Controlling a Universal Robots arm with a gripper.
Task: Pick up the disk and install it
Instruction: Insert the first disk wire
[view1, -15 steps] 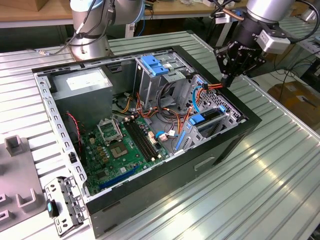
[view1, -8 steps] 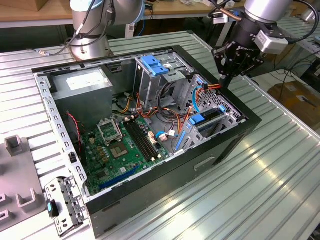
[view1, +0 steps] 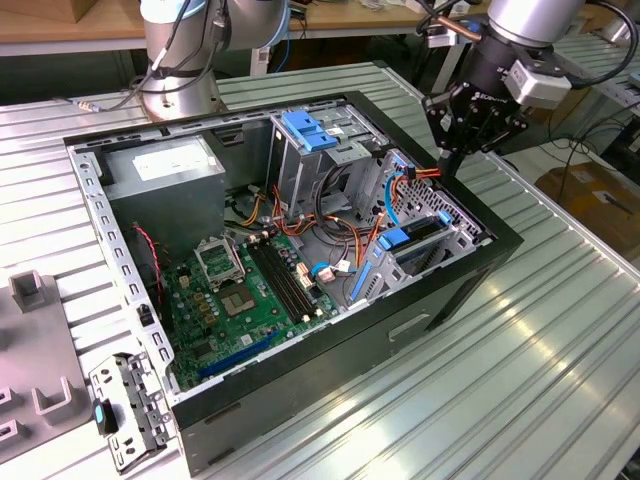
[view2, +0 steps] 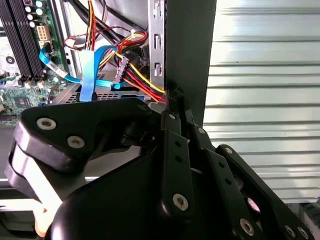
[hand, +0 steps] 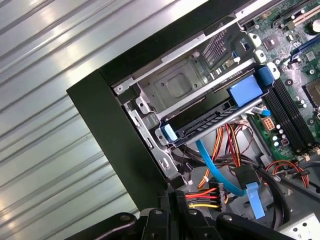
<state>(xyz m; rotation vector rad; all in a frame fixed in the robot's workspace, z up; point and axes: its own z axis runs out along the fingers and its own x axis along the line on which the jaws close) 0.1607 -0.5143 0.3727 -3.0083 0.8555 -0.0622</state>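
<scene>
A robotics lab or workshop: an opened computer case (view1: 300, 250) on a ribbed aluminium table (view1: 520, 370), workbenches (view1: 60, 30) behind.

No legible text, white sticker on the power supply (view1: 165, 166) too blurred to read

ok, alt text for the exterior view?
A black gripper on a robot arm hangs at the far edge of an open black computer case, above a blue-railed drive seated in its bay, with a green motherboard alongside.

Open computer case (view1: 420, 310) sits on my ribbed metal table (view1: 540, 380); green motherboard (view1: 250, 300) inside, grey power supply (view1: 165, 170) behind it.
</scene>
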